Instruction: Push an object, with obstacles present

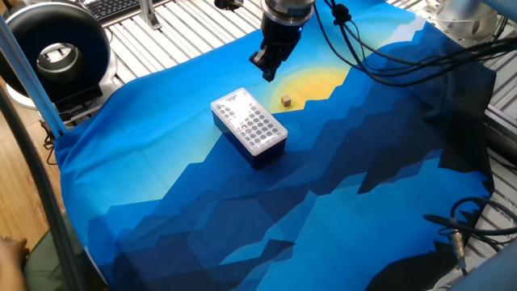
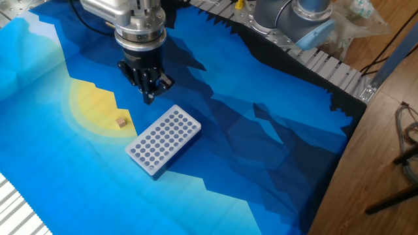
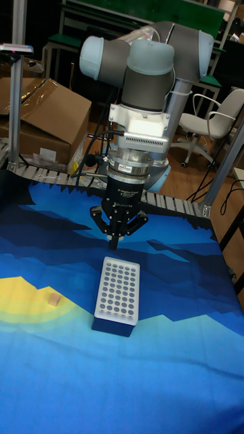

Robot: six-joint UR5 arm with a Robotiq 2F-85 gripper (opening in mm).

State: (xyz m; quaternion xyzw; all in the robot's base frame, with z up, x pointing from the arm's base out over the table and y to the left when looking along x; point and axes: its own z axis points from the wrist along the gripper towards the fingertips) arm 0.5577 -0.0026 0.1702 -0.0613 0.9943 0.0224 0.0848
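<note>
The cube (image 1: 287, 100) sits on the yellow patch (image 2: 98, 104) of the blue cloth (image 1: 323, 186) that covers the table, alone and touching nothing; in the other fixed view it (image 2: 121, 122) lies near one short end of the box (image 2: 163, 140), apart from it; the box (image 1: 249, 125) rests flat, dark blue sides down and white holed top up, and in the tall view it (image 3: 116, 295) stands to the right of the cube (image 3: 52, 298); the hand (image 2: 149, 96) hangs above the cloth beyond the box's far end, touching neither box nor cube, pointing down; its fingers meet at the tips, so it is narrow and holds nothing; in the tall view the hand (image 3: 116, 243) sits just above the box's far edge, under the grey arm (image 3: 146, 74); black cables (image 1: 380, 56) trail from the arm across the cloth.
</note>
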